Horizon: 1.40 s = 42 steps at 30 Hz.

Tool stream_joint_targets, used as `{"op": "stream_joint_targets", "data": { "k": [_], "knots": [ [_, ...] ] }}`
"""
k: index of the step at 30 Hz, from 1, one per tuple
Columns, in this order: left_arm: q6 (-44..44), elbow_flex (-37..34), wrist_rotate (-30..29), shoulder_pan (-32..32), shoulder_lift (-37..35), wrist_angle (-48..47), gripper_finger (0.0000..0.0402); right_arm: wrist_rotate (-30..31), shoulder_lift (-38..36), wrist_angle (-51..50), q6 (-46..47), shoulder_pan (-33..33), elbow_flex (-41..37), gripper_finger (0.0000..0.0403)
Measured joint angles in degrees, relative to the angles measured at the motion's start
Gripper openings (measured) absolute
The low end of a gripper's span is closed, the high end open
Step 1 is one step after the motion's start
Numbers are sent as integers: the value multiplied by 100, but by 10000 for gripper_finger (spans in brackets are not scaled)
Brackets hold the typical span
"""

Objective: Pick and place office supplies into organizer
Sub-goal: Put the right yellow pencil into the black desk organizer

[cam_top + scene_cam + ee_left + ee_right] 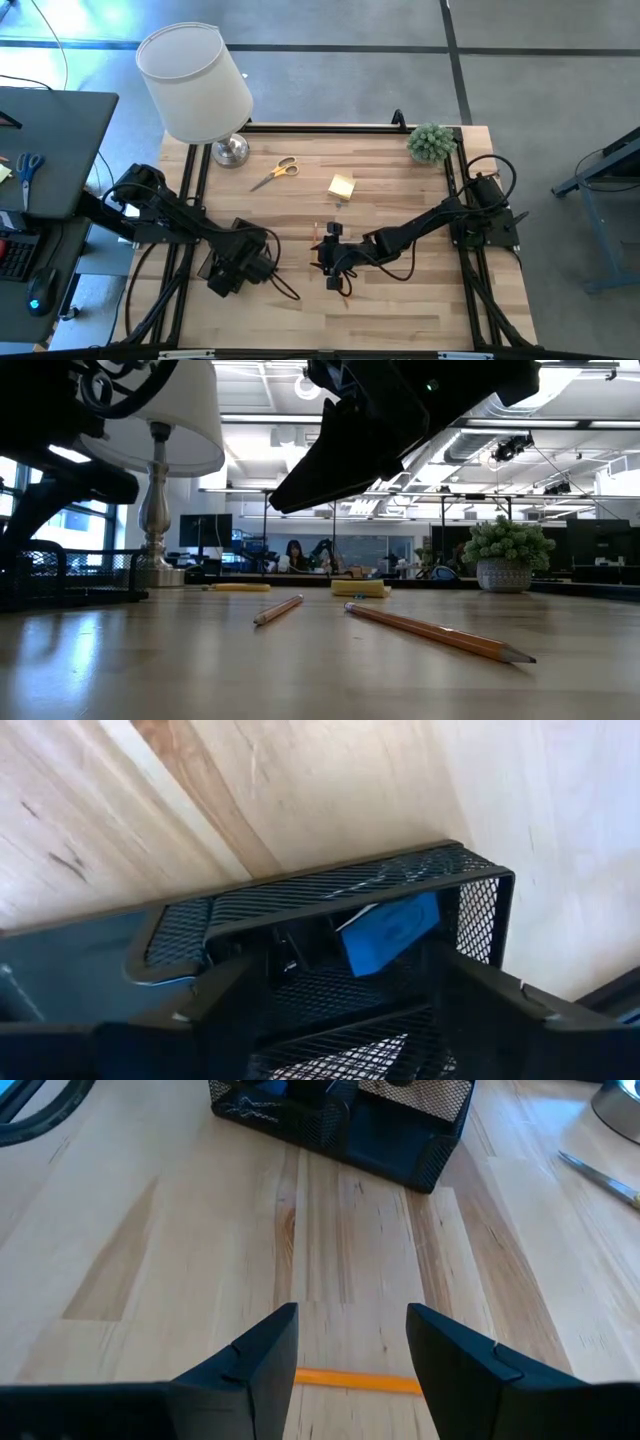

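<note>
Left gripper spread wide over the organizer, blue piece inside; right gripper stands open, should turn about a quarter, then descend astride the pencil, toward six o'clock on the table.

Black mesh organizer | bright blue piece inside it | orange-yellow pencils | yellow sticky-note pad | yellow-handled scissors | pale striped wood table (light and tan planks) | white-shaded lamp, chrome base | green plant
</note>
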Motion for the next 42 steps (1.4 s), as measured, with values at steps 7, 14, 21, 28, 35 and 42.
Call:
{"op": "stream_joint_targets", "data": {
  "k": [7, 14, 21, 28, 35, 42],
  "knots": [
    [69, 409, -378, 0, 0, -269, 234, 22, 0, 4, 0, 0, 0, 183],
    [-165, 1119, -1162, 7, -5, -259, 197, 48, -275, -458, 91, 26, 0, 183],
    [-1083, 1185, -1870, 295, -7, 555, 167, 490, -788, -2068, 1234, 321, 0, 177],
    [-1618, 902, -1567, 840, -5, 1994, 145, 532, -743, -3158, 2817, 737, -7, 158],
    [-1627, 876, -1808, 1098, -5, 3017, 125, 1281, -665, -3103, 3709, 1165, 0, 156],
    [-1153, 480, -1677, 1060, -58, 5179, 92, 1008, -633, -2887, 3180, 1154, 0, 156]
  ]
}}
